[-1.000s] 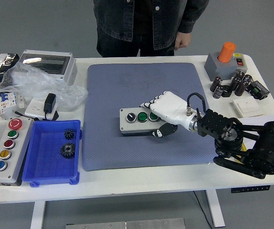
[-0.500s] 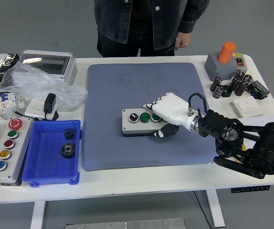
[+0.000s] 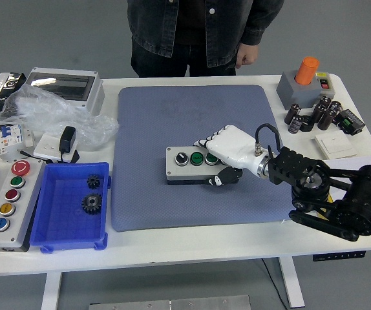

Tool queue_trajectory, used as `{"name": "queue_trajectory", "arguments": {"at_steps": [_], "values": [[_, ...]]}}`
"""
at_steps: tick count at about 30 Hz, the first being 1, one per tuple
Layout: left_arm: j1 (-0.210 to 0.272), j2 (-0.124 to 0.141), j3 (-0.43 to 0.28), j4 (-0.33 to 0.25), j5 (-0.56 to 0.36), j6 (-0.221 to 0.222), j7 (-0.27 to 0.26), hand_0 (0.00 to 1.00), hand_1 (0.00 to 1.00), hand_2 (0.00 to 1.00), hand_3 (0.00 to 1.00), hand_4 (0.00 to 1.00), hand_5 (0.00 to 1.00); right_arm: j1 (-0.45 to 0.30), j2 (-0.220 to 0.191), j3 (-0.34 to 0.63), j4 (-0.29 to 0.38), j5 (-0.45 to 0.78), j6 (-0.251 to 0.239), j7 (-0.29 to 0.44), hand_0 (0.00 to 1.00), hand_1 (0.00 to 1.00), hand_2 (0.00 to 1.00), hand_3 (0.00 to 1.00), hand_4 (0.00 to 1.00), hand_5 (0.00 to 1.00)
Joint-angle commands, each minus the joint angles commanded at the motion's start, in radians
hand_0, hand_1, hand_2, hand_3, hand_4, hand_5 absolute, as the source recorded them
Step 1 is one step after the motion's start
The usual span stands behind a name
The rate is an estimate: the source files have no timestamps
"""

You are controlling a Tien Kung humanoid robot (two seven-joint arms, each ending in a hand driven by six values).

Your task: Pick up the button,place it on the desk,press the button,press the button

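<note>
A small grey button box (image 3: 184,165) with a black selector and two green buttons lies flat on the blue-grey mat (image 3: 172,116). My right hand (image 3: 219,160) comes in from the right and is shut on the box's right end, white fingers over the top and thumb against the front side. The rightmost green button is partly covered by the fingers. My left arm does not appear in the head view.
A larger grey box (image 3: 10,201) with several coloured buttons lies at the front left beside a blue tray (image 3: 66,239) holding two gears. A plastic bag (image 3: 50,113), enclosure (image 3: 66,87) and adapter (image 3: 66,139) crowd the back left. An orange-capped box (image 3: 302,81), capacitors (image 3: 311,115) and a switch plate (image 3: 335,146) sit right. A person stands behind.
My right hand has shifted the button box slightly to the right on the mat and still holds its right end; over the last half second almost nothing moved.
</note>
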Motion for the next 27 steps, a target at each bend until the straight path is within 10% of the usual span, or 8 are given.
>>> {"name": "queue_trajectory", "arguments": {"at_steps": [27], "values": [[-0.001,-0.001,0.000,0.001,0.001,0.005,-0.009,0.686,0.725,0.663,0.668,0.684,0.423,0.001,0.003,0.018,0.002,-0.001,0.058,-0.002,0.648,0.676,0.710,0.818,0.895,0.292]]}}
